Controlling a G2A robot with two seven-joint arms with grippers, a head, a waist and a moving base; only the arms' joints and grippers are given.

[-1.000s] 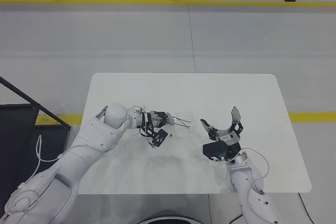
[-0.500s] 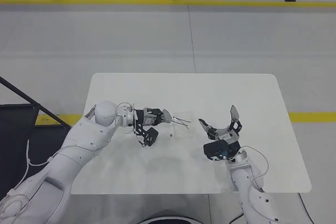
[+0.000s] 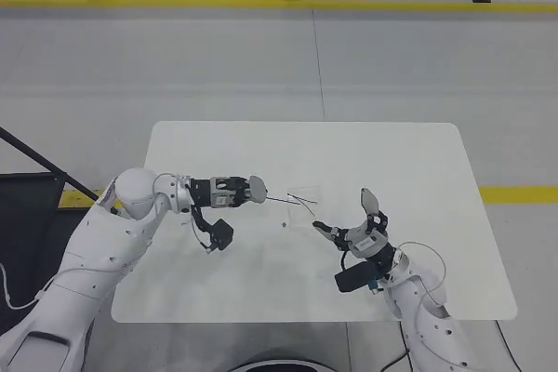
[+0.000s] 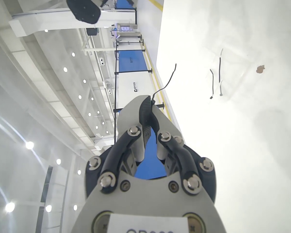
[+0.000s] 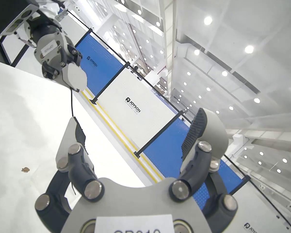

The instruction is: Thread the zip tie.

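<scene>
Left gripper pinches black zip tie by one end. Right gripper spread wide, near tie's free tip. Loose ties on table.

Overhead table view, two wrist close-ups

Industrial hall (high lit ceiling, blue-white partitions, yellow floor line)

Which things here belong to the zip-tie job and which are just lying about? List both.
For the job: black zip tie pinched in the left gripper; open right gripper.
Lying about: two loose ties on the table; brown speck.
</scene>
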